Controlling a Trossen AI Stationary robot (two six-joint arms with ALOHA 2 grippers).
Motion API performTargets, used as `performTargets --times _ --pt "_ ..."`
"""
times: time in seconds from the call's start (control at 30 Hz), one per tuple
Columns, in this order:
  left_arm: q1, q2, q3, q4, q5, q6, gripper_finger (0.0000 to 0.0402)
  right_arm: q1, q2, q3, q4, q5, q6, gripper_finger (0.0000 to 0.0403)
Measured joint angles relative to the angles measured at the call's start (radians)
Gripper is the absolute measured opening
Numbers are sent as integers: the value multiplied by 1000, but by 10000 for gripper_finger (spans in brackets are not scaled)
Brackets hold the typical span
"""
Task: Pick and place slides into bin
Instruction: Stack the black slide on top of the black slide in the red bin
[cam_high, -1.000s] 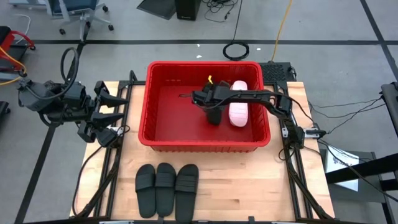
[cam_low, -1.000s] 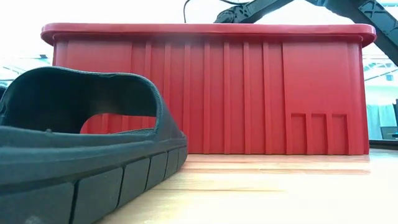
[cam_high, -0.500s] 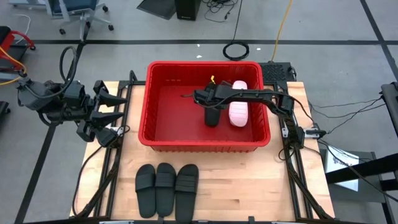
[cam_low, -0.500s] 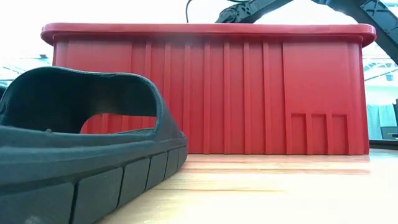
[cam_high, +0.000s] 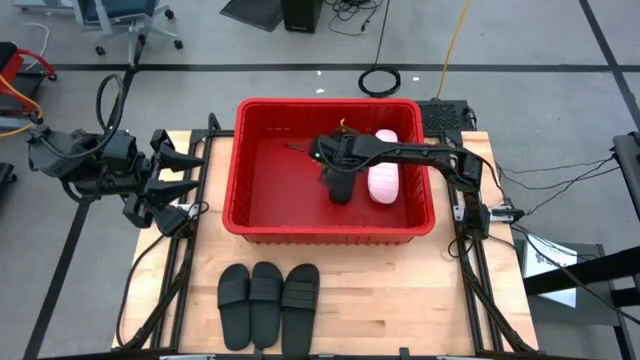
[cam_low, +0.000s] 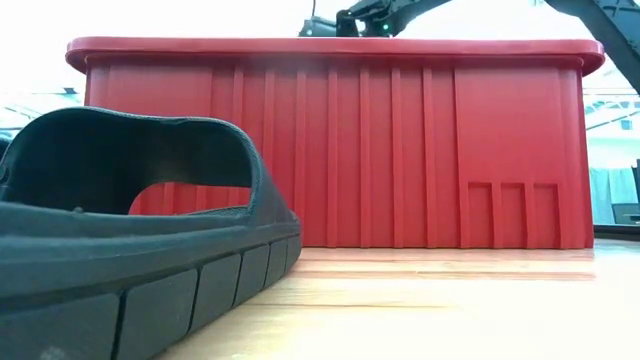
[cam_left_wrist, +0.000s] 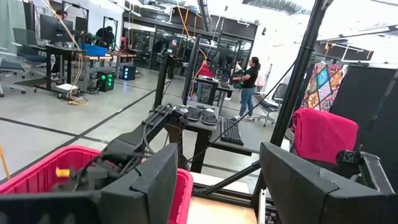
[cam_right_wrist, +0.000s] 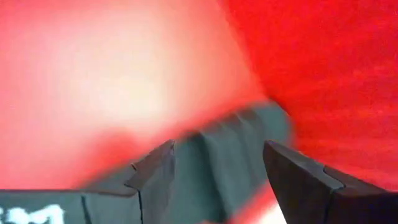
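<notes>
The right gripper (cam_high: 330, 160) hung over the middle of the red bin (cam_high: 258, 222), seen at the centre of the high view, its fingers (cam_right_wrist: 298, 183) spread apart with a black slide (cam_high: 342, 186) lying loose on the floor of the bin just below them. A pale pink slide (cam_high: 383, 180) lay just beside it, toward the right wall of the bin. Three more black slides (cam_high: 268, 304) waited side by side on the wooden table (cam_high: 400, 310) at the lower centre of the frame, just in front of the bin.

The left gripper (cam_high: 185, 172) idled at the left edge of the table, jaws wide open.

The risk from here seemed to lie in the withdrawal: with the right wrist view showing the black slide between the parted fingers, a finger lifting carelessly could catch its strap and drag it back up, or nudge it onto the pink one. The next reach for the close-packed trio might also disturb a neighbour, since the three lay touching.
</notes>
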Motion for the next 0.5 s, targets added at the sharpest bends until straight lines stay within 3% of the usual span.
performTargets --times 0.1,0.23,0.4,0.5 --pt "0 0 0 0 0 5 225 -5 4 0 80 -160 -74 229" --pt "0 0 0 1 0 5 225 -30 45 0 88 -160 -93 221" --pt "0 0 0 4 -1 3 225 -76 76 1 96 -274 -90 215" --pt "0 0 0 5 -1 5 225 -86 95 0 74 -281 -111 215"
